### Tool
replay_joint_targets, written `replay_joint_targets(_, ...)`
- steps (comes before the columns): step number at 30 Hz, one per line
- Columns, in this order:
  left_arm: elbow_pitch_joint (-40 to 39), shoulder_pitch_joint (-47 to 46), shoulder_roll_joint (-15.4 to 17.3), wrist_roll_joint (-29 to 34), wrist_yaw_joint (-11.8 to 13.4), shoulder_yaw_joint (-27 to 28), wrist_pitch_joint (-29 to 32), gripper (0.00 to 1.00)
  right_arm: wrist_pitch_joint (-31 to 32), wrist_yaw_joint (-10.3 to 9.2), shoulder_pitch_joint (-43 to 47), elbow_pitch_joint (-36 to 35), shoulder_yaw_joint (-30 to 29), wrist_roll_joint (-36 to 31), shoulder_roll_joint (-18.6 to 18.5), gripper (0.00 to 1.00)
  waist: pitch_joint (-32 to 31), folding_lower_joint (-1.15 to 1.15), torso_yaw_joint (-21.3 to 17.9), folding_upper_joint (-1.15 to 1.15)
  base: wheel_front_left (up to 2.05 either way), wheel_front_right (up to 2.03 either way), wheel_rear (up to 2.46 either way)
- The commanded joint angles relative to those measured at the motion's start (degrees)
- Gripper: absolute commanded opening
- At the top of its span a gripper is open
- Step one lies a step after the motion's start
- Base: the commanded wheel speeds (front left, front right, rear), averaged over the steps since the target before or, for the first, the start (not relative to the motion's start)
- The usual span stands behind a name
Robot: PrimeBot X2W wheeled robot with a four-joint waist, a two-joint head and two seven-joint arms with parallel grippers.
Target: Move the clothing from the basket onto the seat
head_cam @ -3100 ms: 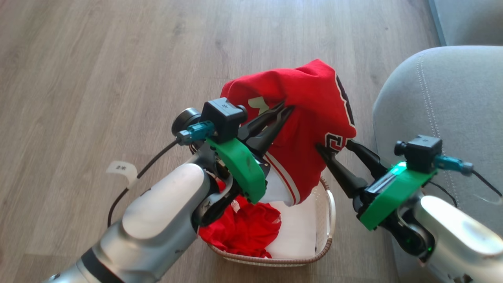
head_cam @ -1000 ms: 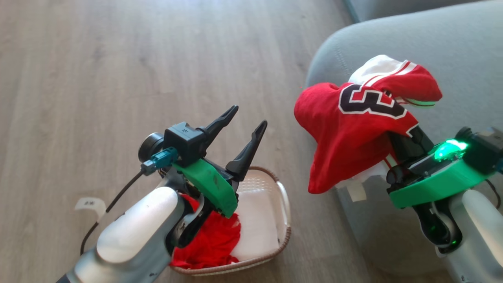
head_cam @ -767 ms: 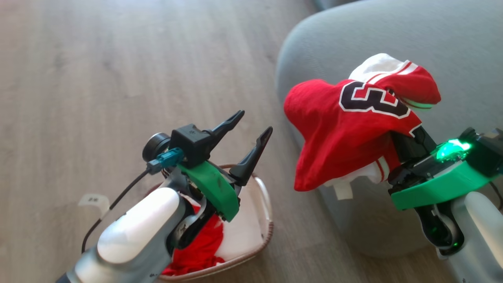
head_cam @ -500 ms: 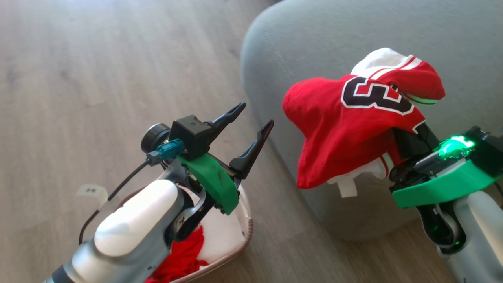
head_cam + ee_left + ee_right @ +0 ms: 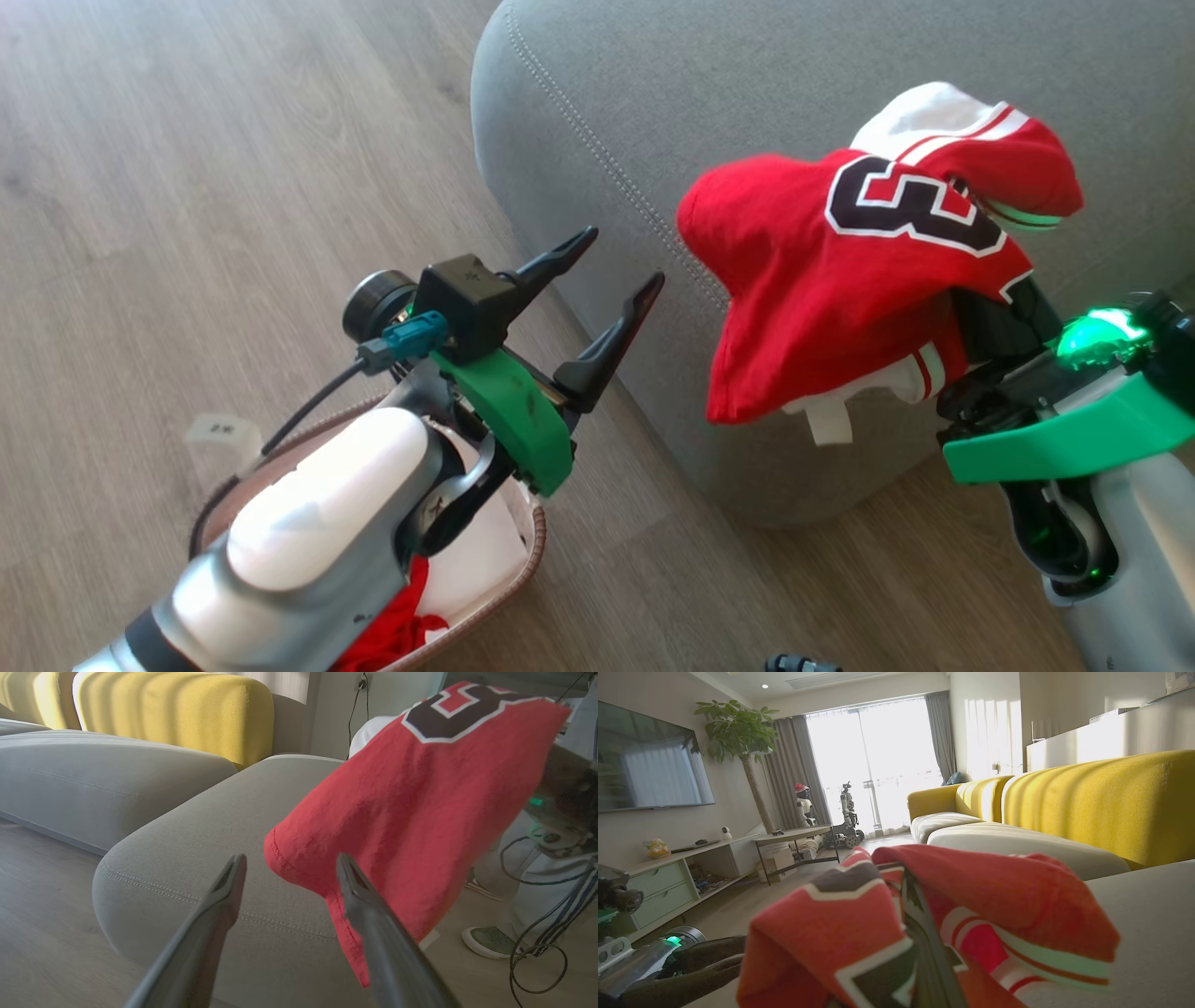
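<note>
Carrying the numbered red jersey [image 5: 822, 299] pinched in your right tool [image 5: 1004, 322], you have it draped over the fingers and hanging above the front corner of the grey seat [image 5: 653, 93], lifted so the hem passes the cushion's edge, not yet laid down. Your left tool [image 5: 625, 257] points level, spread wide and empty, past the basket [image 5: 534, 551] on the floor, where the second red garment [image 5: 392, 635] lies. Mind a person's shoe [image 5: 486, 940] and loose cables [image 5: 537, 961] beside the seat.

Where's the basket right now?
Head view, bottom left: the basket sits on the wood floor under the left forearm, just left of the grey seat and apart from it.
</note>
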Motion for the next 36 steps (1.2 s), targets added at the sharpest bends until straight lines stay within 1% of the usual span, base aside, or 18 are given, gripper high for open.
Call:
replay_joint_targets(1, -1.3, -3.7, 0.6, 0.5, -0.2, 1.9, 0.1, 1.00, -0.4, 0.42, 0.5, -2.2, -0.1, -0.6, -0.5, 0.00, 0.2, 0.00, -0.1, 0.00, 0.00, 0.00, 0.00)
replay_joint_targets(8, -0.9, -5.2, 0.5, 1.1, -0.7, 1.2, 0.6, 1.00, -0.4, 0.42, -0.9, -2.2, -0.5, -0.7, -0.3, 0.00, 2.4, 0.00, -0.3, 0.00, 0.00, 0.00, 0.00)
replay_joint_targets(14, -2.1, -6.6, 0.9, 2.0, -0.5, 0.6, 1.9, 1.00, -0.4, 0.42, -6.7, 0.7, -0.1, 1.0, -1.8, 0.00, 5.2, 0.00, -0.3, 0.00, 0.00, 0.00, 0.00)
replay_joint_targets(21, -4.0, -9.3, 0.3, 3.1, -0.9, -0.7, 4.1, 1.00, -0.4, 0.42, -14.4, 5.5, -1.6, 2.6, -6.1, 0.00, 9.7, 0.00, 2.0, 0.00, 0.00, 0.00, 0.00)
replay_joint_targets(24, -4.4, -10.6, 0.0, 3.5, -1.1, -1.1, 4.9, 1.00, -0.4, 0.42, -17.2, 8.0, -3.3, 3.5, -7.7, 0.00, 11.7, 0.00, 3.1, 0.00, 0.00, 0.00, 0.00)
replay_joint_targets(30, -4.7, -13.1, -0.5, 4.2, -1.8, -1.8, 6.3, 1.00, -0.4, 0.42, -23.1, 14.0, -6.0, 4.5, -10.2, 0.00, 15.7, 0.00, 4.7, 0.00, 0.00, 0.00, 0.00)
replay_joint_targets(31, -4.7, -13.1, -0.5, 4.2, -1.8, -1.8, 6.3, 1.00, -0.4, 0.42, -23.1, 14.0, -6.0, 4.5, -10.2, 0.00, 15.7, 0.00, 4.7, 0.00, 0.00, 0.00, 0.00)
replay_joint_targets(36, -5.2, -15.4, -1.5, 5.2, -2.6, -3.0, 7.3, 1.00, -0.4, 0.42, -27.3, 20.5, -9.9, 4.9, -12.4, 0.00, 19.3, 0.00, 6.4, 0.00, 0.00, 0.00, 0.00)
